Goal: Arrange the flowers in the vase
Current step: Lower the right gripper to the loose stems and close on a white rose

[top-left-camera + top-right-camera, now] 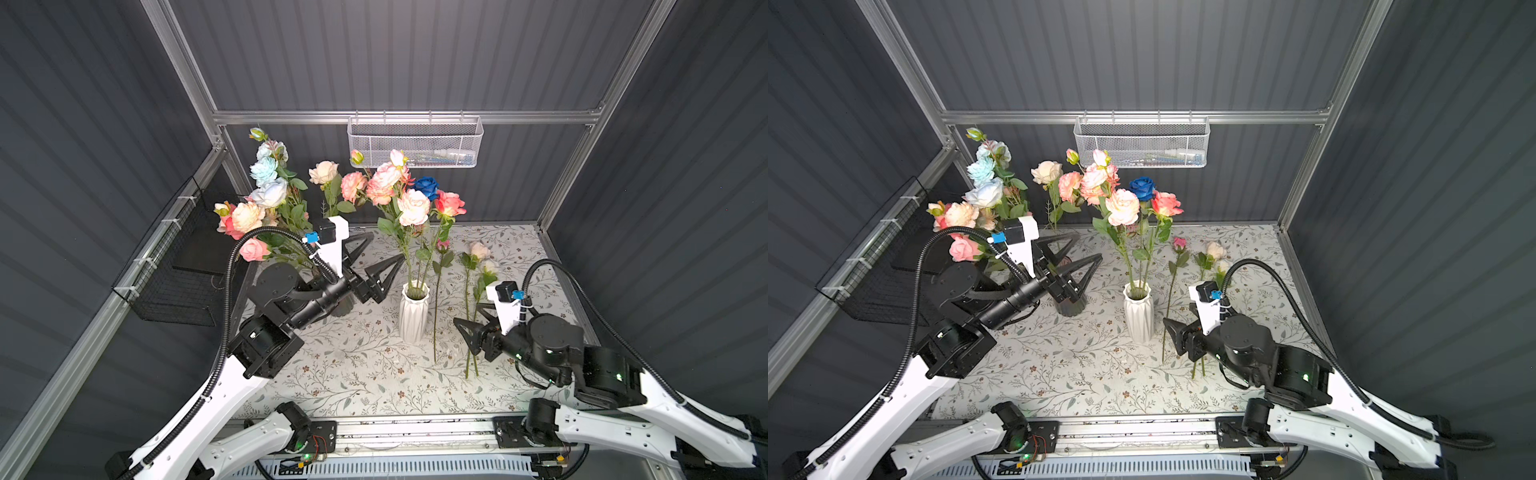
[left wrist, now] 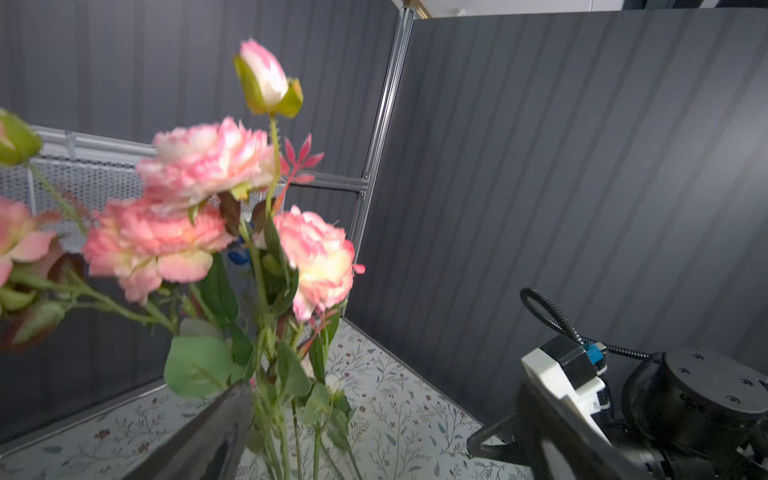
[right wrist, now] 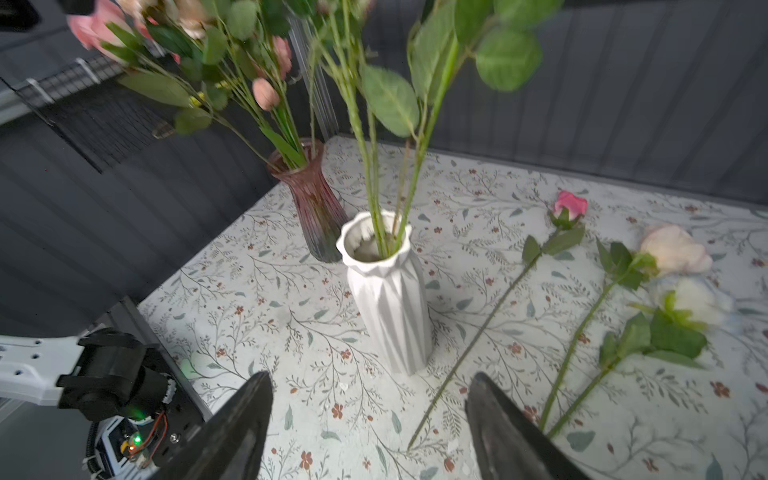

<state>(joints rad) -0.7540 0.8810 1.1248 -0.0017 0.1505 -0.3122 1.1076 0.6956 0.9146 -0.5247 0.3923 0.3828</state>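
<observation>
Flowers (image 1: 413, 208) stand in the white vase (image 1: 413, 309) mid-table. Three loose flowers (image 1: 478, 250) lie flat just right of it, and another bunch (image 1: 266, 195) fills a dark vase (image 3: 316, 208) on the left. The left gripper (image 1: 385, 246) hangs spread wide and empty, left of the standing stems. The right gripper (image 1: 467, 313) is parted and empty over the loose stems.
</observation>
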